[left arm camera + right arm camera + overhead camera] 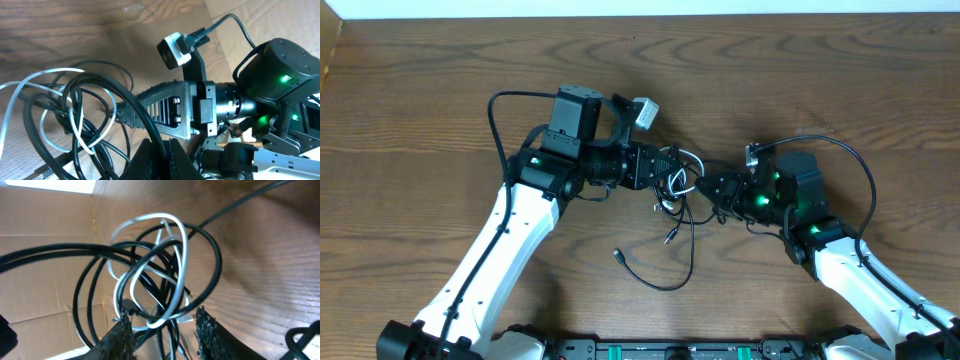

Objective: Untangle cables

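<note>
Tangle of cables, black plus one white, sits mid table, with one black strand trailing toward the near edge. Left gripper is pinched together on a black cord at the tangle's left side. Right gripper has its jaws apart, straddling the loops from the right.

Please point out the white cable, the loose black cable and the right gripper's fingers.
white cable [183,255]: right wrist view, side of its loop.
black cable [618,255]: overhead view, its free plug end.
right gripper's fingers [210,335]: right wrist view, one ridged finger.
</note>
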Controlling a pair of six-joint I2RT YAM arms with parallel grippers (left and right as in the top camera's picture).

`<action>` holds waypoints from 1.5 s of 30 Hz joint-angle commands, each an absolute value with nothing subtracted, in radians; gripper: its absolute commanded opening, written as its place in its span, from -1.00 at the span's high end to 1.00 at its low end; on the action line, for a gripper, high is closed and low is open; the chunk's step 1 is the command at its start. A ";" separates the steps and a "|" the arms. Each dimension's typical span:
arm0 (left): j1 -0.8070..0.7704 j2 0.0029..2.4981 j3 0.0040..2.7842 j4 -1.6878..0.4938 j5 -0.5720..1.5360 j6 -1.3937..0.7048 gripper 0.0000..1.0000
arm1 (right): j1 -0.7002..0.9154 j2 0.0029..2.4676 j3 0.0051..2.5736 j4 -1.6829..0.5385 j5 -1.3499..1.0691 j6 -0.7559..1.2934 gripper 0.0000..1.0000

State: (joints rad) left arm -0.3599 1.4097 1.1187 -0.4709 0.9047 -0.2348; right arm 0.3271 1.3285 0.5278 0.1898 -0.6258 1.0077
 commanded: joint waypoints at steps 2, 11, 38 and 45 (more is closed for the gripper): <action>-0.392 1.391 1.130 -0.464 0.935 -0.210 0.85 | 0.341 1.336 0.527 0.193 -0.552 1.011 0.24; -0.406 1.391 1.130 -0.445 0.935 -0.210 0.85 | 0.360 1.338 0.527 0.194 -0.534 1.018 0.38; -0.406 1.391 1.130 -0.511 0.789 -0.210 0.85 | 0.052 1.292 0.527 0.408 -0.995 1.016 0.98; -0.406 1.391 1.130 -0.564 0.645 -0.210 0.85 | -0.193 1.292 0.527 0.560 -1.195 1.099 0.98</action>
